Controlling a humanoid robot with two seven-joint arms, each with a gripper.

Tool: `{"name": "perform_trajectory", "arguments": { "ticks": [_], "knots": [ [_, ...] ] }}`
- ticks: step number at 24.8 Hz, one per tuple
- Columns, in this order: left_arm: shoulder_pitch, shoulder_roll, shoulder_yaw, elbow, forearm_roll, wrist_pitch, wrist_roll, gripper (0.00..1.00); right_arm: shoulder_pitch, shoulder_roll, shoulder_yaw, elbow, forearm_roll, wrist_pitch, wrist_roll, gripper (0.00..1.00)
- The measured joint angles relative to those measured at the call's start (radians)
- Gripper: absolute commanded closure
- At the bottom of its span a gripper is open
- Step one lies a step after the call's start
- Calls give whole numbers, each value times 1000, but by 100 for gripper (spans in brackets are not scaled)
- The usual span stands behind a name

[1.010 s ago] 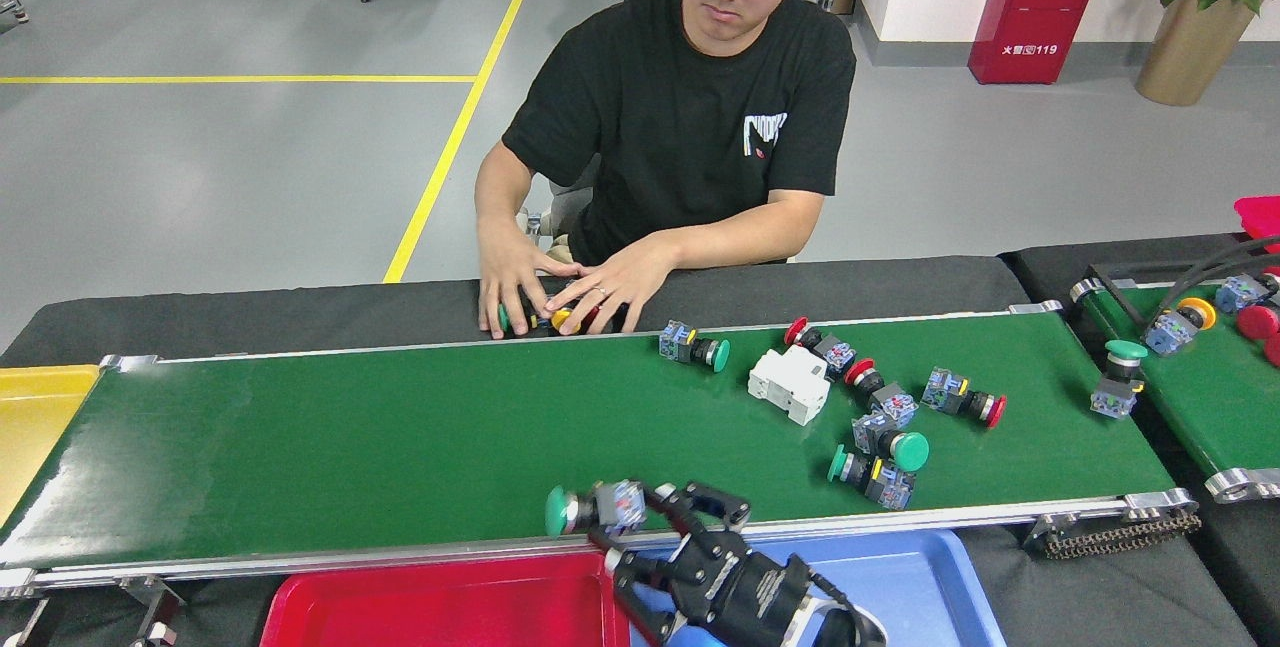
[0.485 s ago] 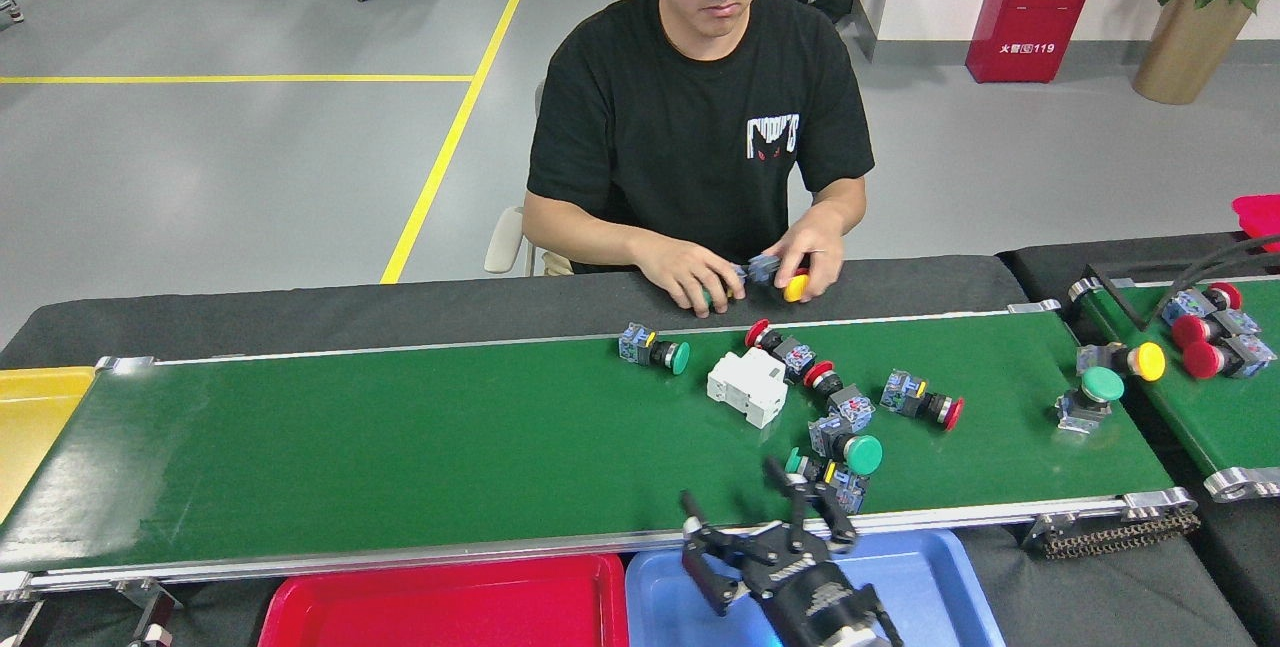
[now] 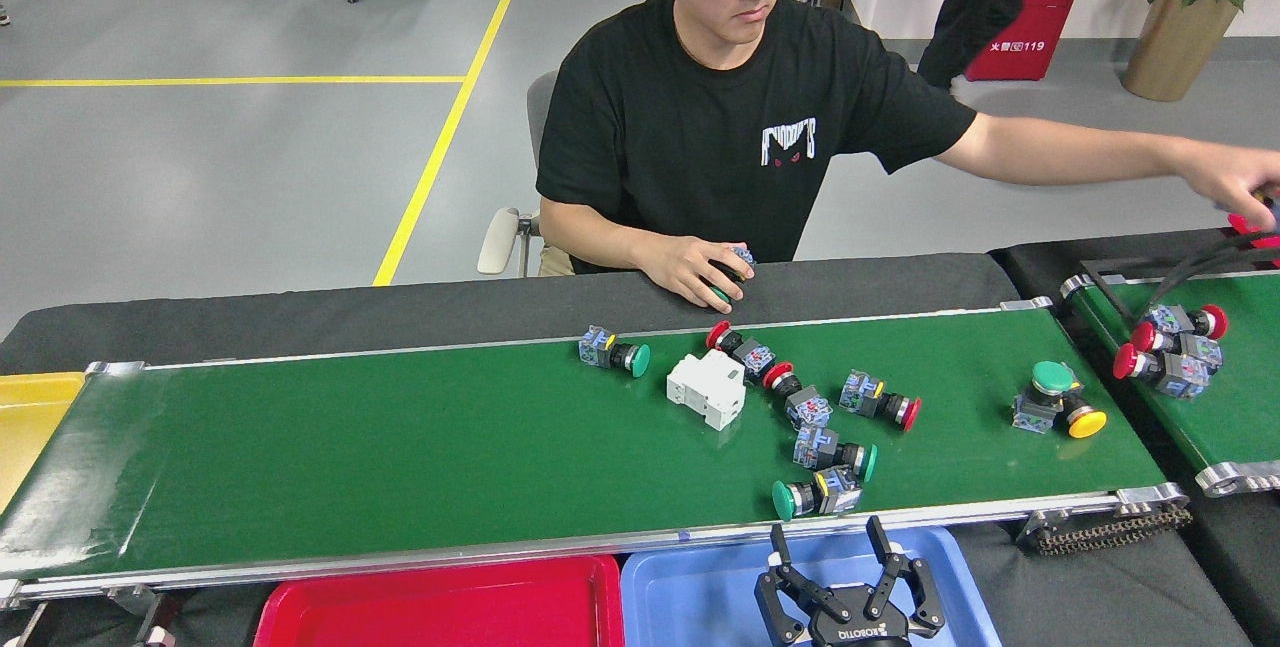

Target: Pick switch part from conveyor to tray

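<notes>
The right gripper (image 3: 832, 555) is hovering over the blue tray (image 3: 700, 597) at the near edge of the conveyor (image 3: 400, 447). Its jaws are standing spread, pointing toward the belt, and are pinching nothing. The left gripper is just appearing at the bottom left edge of the head view.

The nearest switch part (image 3: 815, 496), a green-capped unit lying on its side, is resting on the belt just beyond the near rail. It is lying directly ahead of the spread jaws and apart from them, with the rail running between the two.

A second green-capped switch (image 3: 835, 452) is lying just behind it. Two red-capped switches (image 3: 765, 367) are lying in a line beside a white breaker block (image 3: 707, 389). Another red-capped switch (image 3: 880, 405) is lying to the right of them, and a lone green-capped switch (image 3: 612, 354) is lying to the left of the block. A green and yellow pair (image 3: 1055, 401) is sitting near the right end of the belt.

The red tray (image 3: 440, 607) is sitting beside the blue tray, on its left. A person (image 3: 740, 127) is sitting behind the worktop (image 3: 300, 312), resting one hand (image 3: 700, 272) on a switch and reaching the other arm to the right.
</notes>
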Motion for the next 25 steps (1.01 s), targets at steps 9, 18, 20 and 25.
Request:
{"name": "perform_trajectory", "arguments": {
  "ticks": [9, 18, 20, 25],
  "knots": [
    [0, 0, -1, 0, 0, 0, 0, 0, -115, 26, 70, 104, 42, 12, 62, 2],
    [-2, 0, -2, 3, 0, 0, 0, 0, -228, 98, 75, 229, 65, -81, 95, 81],
    [-2, 1, -2, 3, 0, 0, 0, 0, -229, 98, 74, 237, 66, -118, 110, 89],
    [-2, 1, -2, 3, 0, 0, 0, 0, -231, 97, 71, 238, 61, -179, 119, 94]
  ]
}}
